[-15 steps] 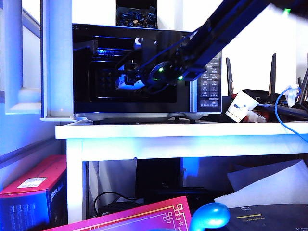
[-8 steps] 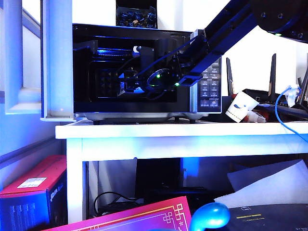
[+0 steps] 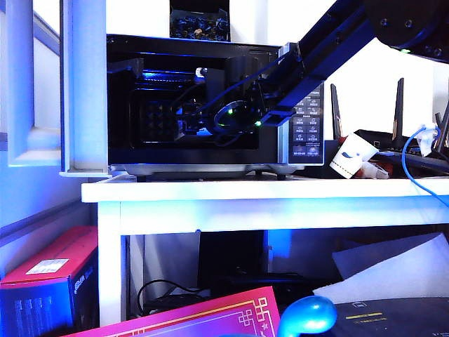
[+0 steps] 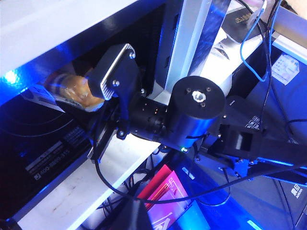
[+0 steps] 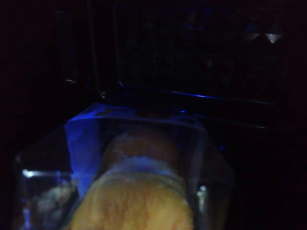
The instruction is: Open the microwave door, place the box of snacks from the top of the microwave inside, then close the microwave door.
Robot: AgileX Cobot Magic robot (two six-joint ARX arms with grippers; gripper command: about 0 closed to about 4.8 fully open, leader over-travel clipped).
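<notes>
The box of snacks [image 5: 129, 177] is held in the right pincer [image 4: 96, 103] inside the microwave [image 3: 210, 105]. Light, thin-walled and crushable, it is best gripped gently across its sides. The left pincer is shut.

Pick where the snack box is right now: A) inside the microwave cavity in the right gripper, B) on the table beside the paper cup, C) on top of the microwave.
A: the right gripper holds the snack box inside the open microwave.
</notes>
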